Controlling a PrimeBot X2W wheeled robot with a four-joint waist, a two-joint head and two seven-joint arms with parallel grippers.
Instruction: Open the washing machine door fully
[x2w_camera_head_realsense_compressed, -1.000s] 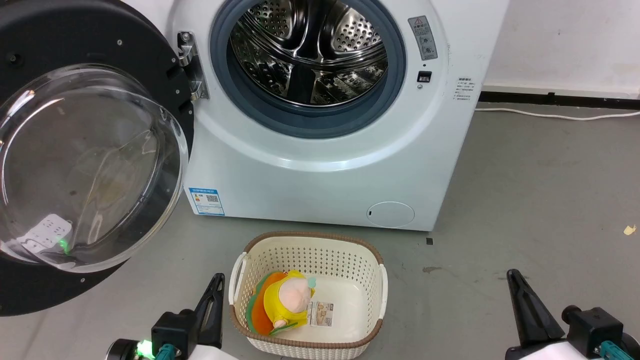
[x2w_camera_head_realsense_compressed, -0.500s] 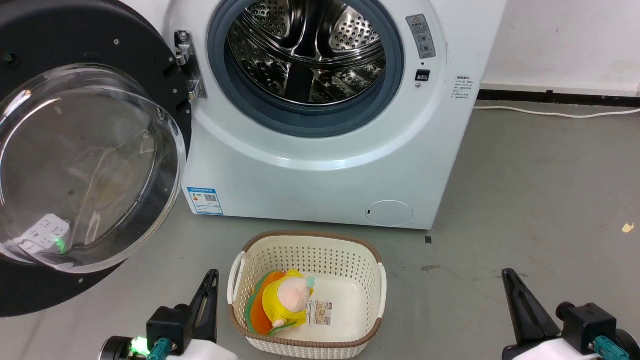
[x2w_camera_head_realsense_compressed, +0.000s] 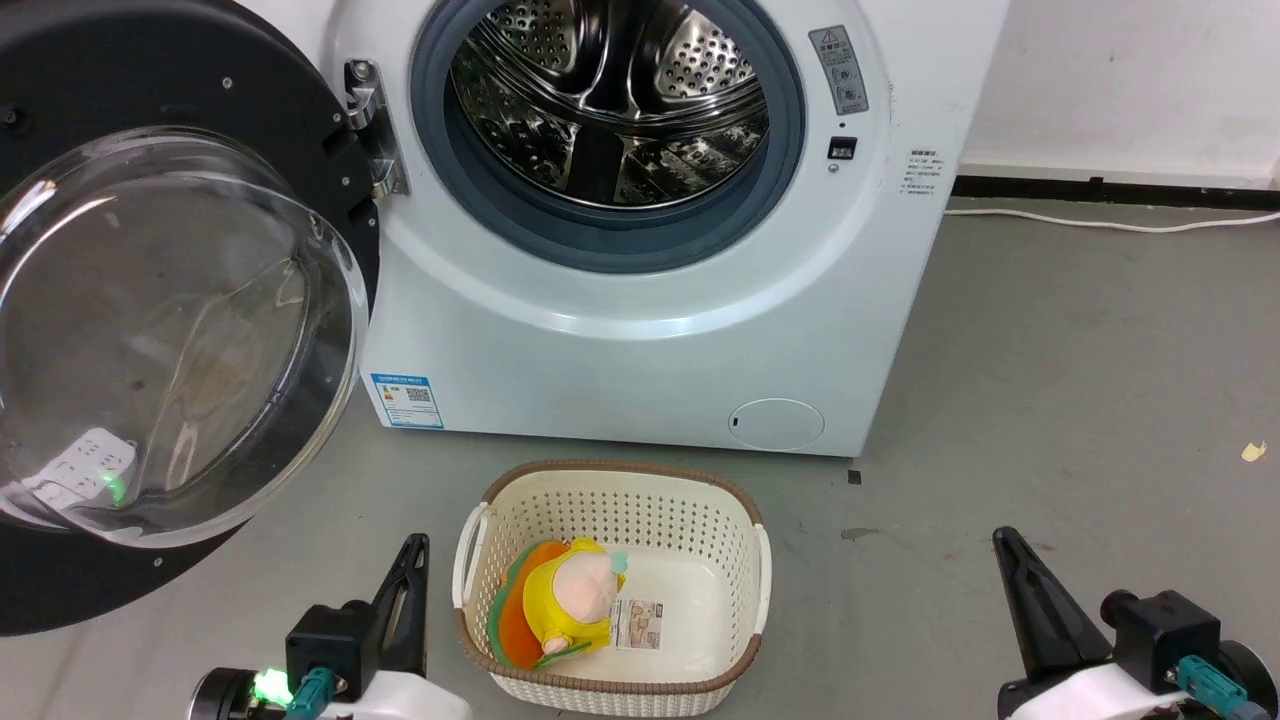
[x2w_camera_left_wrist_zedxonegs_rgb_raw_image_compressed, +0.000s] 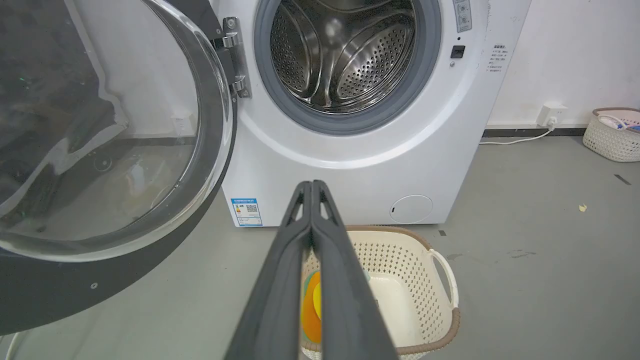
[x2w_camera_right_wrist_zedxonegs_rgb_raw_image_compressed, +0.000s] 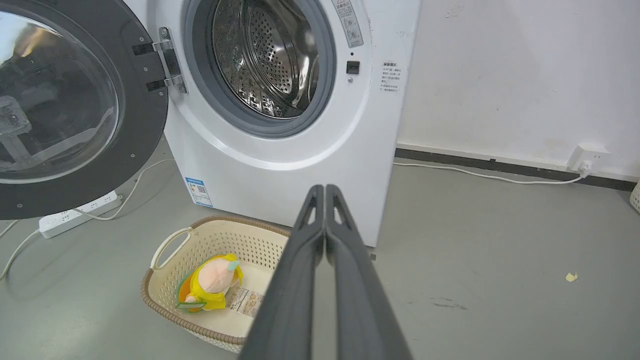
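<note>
The white washing machine (x2w_camera_head_realsense_compressed: 640, 330) stands ahead with its steel drum (x2w_camera_head_realsense_compressed: 610, 100) exposed. The washing machine door (x2w_camera_head_realsense_compressed: 180, 330) hangs swung out to the left on its hinge (x2w_camera_head_realsense_compressed: 372, 130), matt black inner face and bulging glass bowl turned toward me. It also shows as the door (x2w_camera_left_wrist_zedxonegs_rgb_raw_image_compressed: 100, 125) and the door (x2w_camera_right_wrist_zedxonegs_rgb_raw_image_compressed: 60, 110). My left gripper (x2w_camera_head_realsense_compressed: 412, 545) is low, left of the basket, shut and empty. My right gripper (x2w_camera_head_realsense_compressed: 1003, 540) is at the lower right, shut and empty. Both are well short of the door. The fingers (x2w_camera_left_wrist_zedxonegs_rgb_raw_image_compressed: 300, 225) and fingers (x2w_camera_right_wrist_zedxonegs_rgb_raw_image_compressed: 312, 225) lie pressed together.
A cream basket (x2w_camera_head_realsense_compressed: 620, 468) with a yellow plush toy (x2w_camera_head_realsense_compressed: 570, 605) sits on the grey floor before the machine, between my grippers. A power strip (x2w_camera_right_wrist_zedxonegs_rgb_raw_image_compressed: 75, 215) and its cord lie under the door. A white cable (x2w_camera_head_realsense_compressed: 1100, 225) runs along the wall. Another basket (x2w_camera_left_wrist_zedxonegs_rgb_raw_image_compressed: 612, 135) stands far right.
The whole head picture has shifted slightly, so the camera moved. Both grippers sit a little further left in it and stay shut. The door keeps its angle to the machine.
</note>
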